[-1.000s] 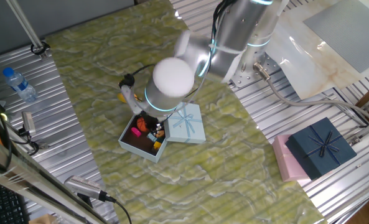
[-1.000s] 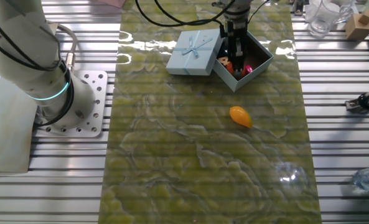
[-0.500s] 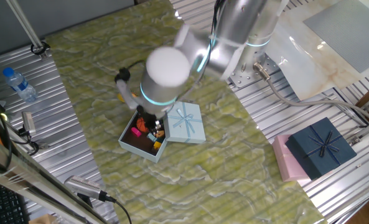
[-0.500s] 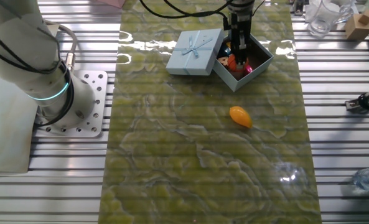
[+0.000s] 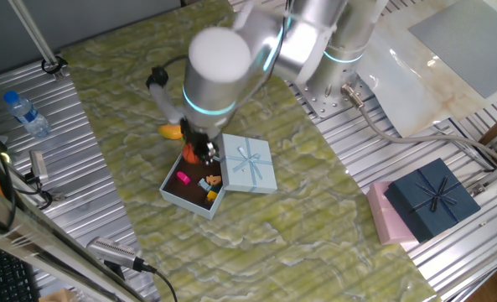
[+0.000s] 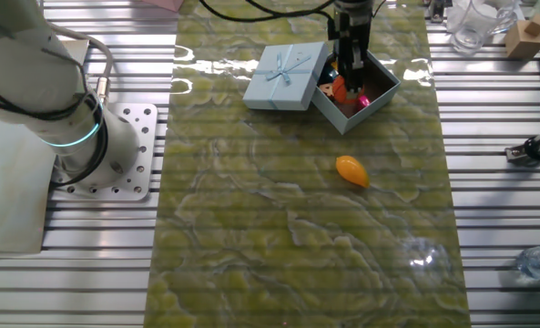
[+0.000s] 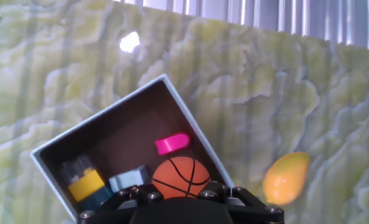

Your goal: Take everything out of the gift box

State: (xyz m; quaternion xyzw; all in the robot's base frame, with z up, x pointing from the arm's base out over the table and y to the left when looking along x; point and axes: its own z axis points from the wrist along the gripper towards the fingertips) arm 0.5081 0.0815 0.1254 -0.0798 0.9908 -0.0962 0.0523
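Note:
The pale-blue gift box (image 5: 191, 205) stands open on the green mat, its bowed lid (image 5: 249, 164) lying against its side. My gripper (image 5: 194, 151) is shut on the orange basketball (image 7: 180, 176) and holds it over the box's edge (image 7: 109, 116). Inside the brown box lie a magenta piece (image 7: 172, 144), a yellow piece (image 7: 86, 185) and a light-blue piece (image 7: 127, 180). The mango-like fruit (image 7: 286, 178) lies on the mat outside the box. From the other side, the gripper (image 6: 347, 80) hangs over the box (image 6: 344, 119), beside the lid (image 6: 286, 75), with the fruit (image 6: 351, 170) nearer the camera.
A dark navy box with a bow (image 5: 432, 200) sits on a pink box (image 5: 384, 220) at the right, off the mat. A water bottle (image 5: 26, 113) lies on the left slats. Glassware (image 6: 474, 23) and a wooden block (image 6: 524, 36) stand at the far corner.
The gripper has risen out of the box with the basketball and shifted slightly toward the fruit. The other toys, the box, the lid and the fruit have stayed put.

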